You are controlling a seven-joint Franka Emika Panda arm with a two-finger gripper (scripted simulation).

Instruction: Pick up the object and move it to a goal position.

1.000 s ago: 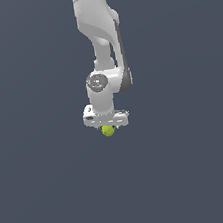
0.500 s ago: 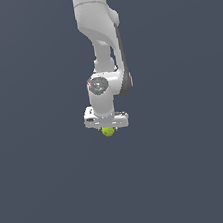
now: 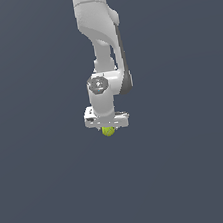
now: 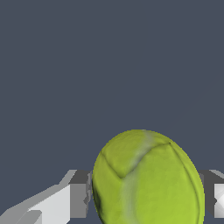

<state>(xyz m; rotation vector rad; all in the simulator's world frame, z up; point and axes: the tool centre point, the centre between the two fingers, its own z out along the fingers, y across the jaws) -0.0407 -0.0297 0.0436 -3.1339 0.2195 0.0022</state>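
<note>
You see the ball [image 3: 108, 130] tucked right under the white arm [image 3: 100, 39], clamped between the fingers [image 4: 78, 199] of the claw [image 3: 108, 129], which presses on both its sides over plain grey ground

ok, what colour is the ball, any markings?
Yellow-green ball with faint pale seam lines curving across it; the wrist view shows it best.

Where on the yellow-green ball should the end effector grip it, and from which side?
Grip the ball across its widest middle, coming straight down from above, as the end effector is placed in the exterior view. It is round, so off-centre pads would likely slip; the fingers flank it on either side, though contact isn't clearly visible.
</note>
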